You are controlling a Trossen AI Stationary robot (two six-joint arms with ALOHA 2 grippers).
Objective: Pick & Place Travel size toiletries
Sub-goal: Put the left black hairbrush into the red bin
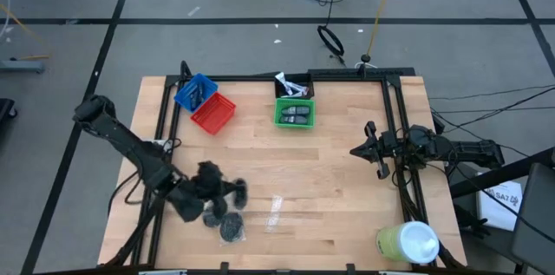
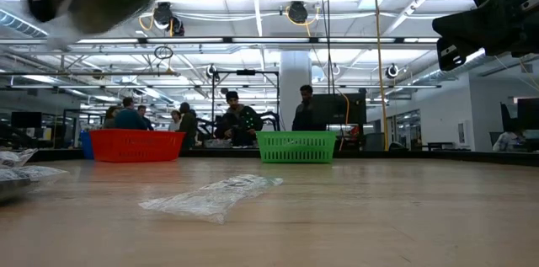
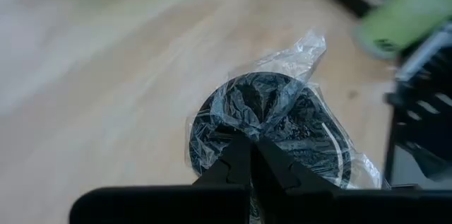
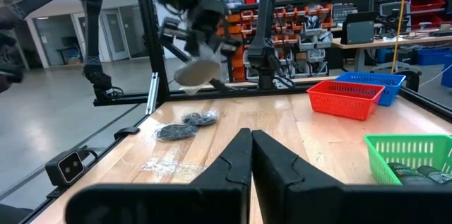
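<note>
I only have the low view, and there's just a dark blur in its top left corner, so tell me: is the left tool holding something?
Observer: Yes. The left tool is shut on the clear wrap of a dark round disc.
Operator: Are other discs on the table?
Observer: Yes, two wrapped discs lie side by side on the wood near the left arm.
Operator: What's inside the green basket?
Observer: The green basket holds two dark grey oval pieces.
</note>
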